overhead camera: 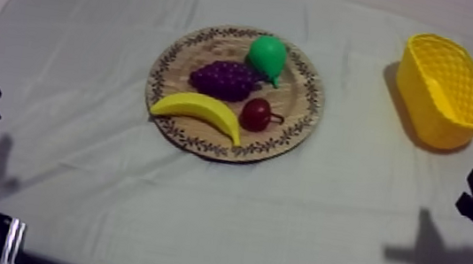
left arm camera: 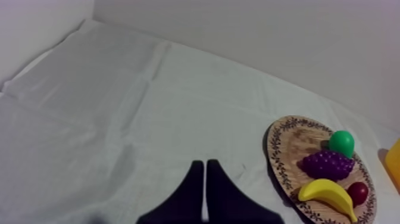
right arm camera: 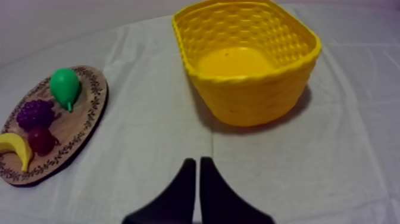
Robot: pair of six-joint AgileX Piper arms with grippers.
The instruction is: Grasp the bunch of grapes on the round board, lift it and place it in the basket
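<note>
Between pear (overhead camera: 267,56) and banana (overhead camera: 200,110) on the wooden board (overhead camera: 297,89) sits the bunch of grapes (overhead camera: 226,78), so the right gripper (right arm camera: 197,161), fingers pressed together like the left gripper (left arm camera: 204,162), should open, then reach left and forward to the board.

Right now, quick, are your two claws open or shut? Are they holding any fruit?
Left gripper: shut, holding nothing.
Right gripper: shut, holding nothing.

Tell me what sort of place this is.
Probably a robot practice bench, not a kitchen: a table under a plain cloth, a toy bunch of grapes on a wooden board, and the left gripper and right gripper at rest at its sides.
</note>
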